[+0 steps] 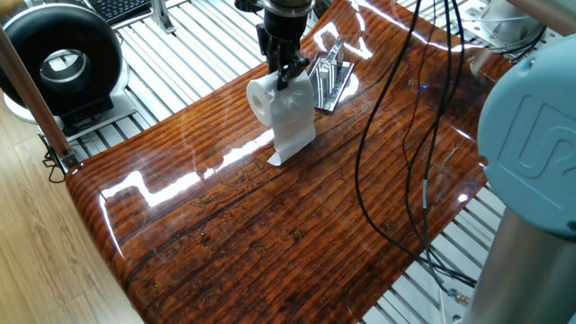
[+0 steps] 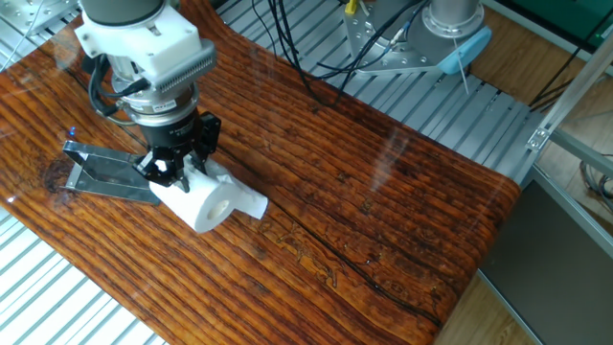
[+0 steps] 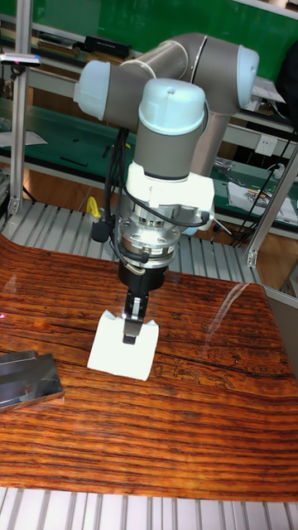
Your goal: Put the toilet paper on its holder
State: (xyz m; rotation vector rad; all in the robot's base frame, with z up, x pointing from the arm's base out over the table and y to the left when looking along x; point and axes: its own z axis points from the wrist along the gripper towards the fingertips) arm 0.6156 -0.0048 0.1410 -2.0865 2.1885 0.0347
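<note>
My gripper (image 1: 286, 74) is shut on the top of the toilet paper (image 1: 281, 108), a white roll lying sideways with its hollow core facing left. Its loose sheet hangs down, and the end touches the wooden table (image 1: 270, 234). The shiny silver holder (image 1: 329, 70) stands just right of the roll, close to the gripper. From the other fixed view, the gripper (image 2: 178, 169) grips the toilet paper (image 2: 213, 202) beside the holder (image 2: 107, 173). In the tall fixed view, the gripper (image 3: 132, 328) pinches the toilet paper (image 3: 122, 352), and the holder (image 3: 29, 381) shows at the left edge.
A big black ring-shaped device (image 1: 59, 61) stands off the table at the back left. Black cables (image 1: 391, 180) hang across the table's right half. The arm's base (image 2: 450, 29) is mounted on the slatted metal frame (image 2: 450, 115) around the table.
</note>
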